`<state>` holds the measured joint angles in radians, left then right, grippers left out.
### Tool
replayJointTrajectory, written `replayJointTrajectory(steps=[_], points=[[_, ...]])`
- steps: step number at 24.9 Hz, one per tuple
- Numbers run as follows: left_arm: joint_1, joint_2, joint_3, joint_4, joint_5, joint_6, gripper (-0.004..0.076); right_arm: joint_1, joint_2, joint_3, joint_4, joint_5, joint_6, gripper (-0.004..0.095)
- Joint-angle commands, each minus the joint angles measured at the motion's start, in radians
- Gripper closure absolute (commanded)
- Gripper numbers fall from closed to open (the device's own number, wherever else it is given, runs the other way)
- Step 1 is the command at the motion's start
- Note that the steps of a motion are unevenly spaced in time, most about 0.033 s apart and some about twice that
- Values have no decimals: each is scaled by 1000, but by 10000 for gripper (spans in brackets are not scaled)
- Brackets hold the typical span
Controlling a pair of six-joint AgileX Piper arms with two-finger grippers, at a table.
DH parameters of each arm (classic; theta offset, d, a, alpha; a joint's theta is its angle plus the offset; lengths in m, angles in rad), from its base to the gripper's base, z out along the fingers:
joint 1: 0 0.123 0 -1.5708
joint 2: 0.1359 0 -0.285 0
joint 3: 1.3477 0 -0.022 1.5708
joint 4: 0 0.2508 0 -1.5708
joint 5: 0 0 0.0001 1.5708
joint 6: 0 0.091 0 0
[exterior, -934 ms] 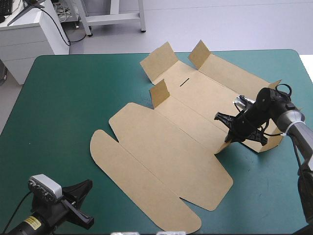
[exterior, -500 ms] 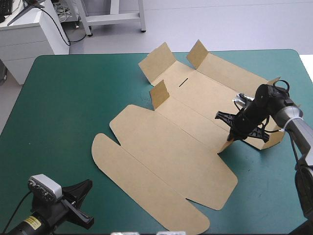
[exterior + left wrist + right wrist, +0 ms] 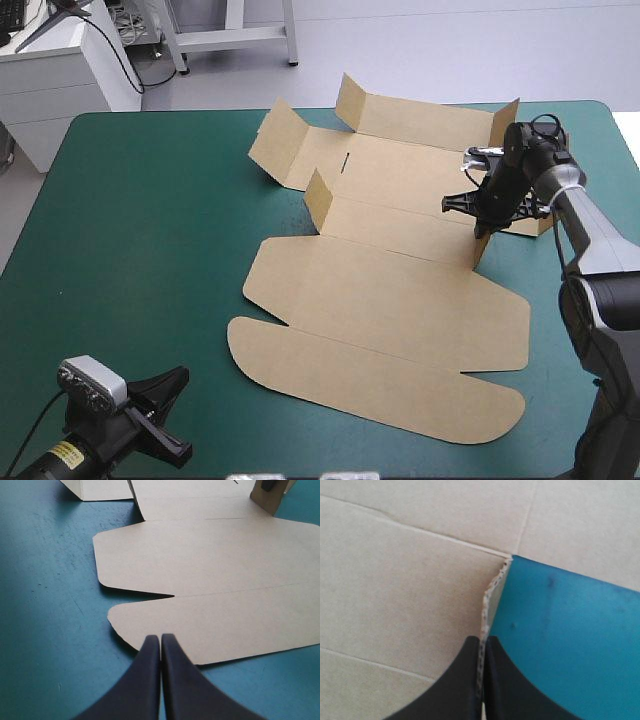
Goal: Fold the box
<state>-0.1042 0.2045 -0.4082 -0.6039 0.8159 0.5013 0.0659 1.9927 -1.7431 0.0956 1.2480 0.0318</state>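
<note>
Toward the table's (image 3: 150,220) far right corner, the right claw (image 3: 481,642) is clamped on the box (image 3: 390,310), pinching the top edge of a short side flap (image 3: 479,248) that stands upright at the sheet's right side. The rest of the box lies flat across the middle of the table. It reaches from near the far edge almost to the near edge, with its creases running roughly left to right. Two more flaps and the back wall are raised at the far side. Most of the board therefore lies to the left of the right claw, part of it nearer and part farther than it. Off at the near left corner, the left claw (image 3: 160,639) is pressed together and empty, with the rounded lid (image 3: 210,630) just ahead of its tips. Any work on the walls looks likely to fall to the right arm, which is much the nearer.
</note>
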Motion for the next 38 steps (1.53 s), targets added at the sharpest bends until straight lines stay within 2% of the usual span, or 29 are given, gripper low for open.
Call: replayJointTrajectory(steps=[1, 3, 6, 10, 16, 27, 30, 35, 38], points=[[-5, 21, -22, -43, -64, -1, 732, 44, 46, -132, -11, 3, -217, 919], [-5, 21, -22, -43, -64, -1, 732, 101, 105, -205, -57, 1, -322, 919], [-5, 21, -22, -43, -64, -1, 732, 150, 180, -318, 25, -21, -416, 919], [-5, 21, -22, -43, -64, -1, 732, 210, 203, -436, 49, 3, -453, 916], [-5, 21, -22, -43, -64, -1, 732, 257, 186, -449, 132, 3, -660, 916], [-5, 21, -22, -43, -64, -1, 732, 453, 145, -449, 108, 3, -1030, 924], [-5, 21, -22, -43, -64, -3, 732, 500, 137, -450, 130, 3, -1066, 926], [-5, 21, -22, -45, -59, -9, 732, 525, 129, -450, 263, 3, -1128, 927], [-5, 21, -22, -47, -59, -9, 732, 529, 122, -450, 267, 3, -1137, 927]])
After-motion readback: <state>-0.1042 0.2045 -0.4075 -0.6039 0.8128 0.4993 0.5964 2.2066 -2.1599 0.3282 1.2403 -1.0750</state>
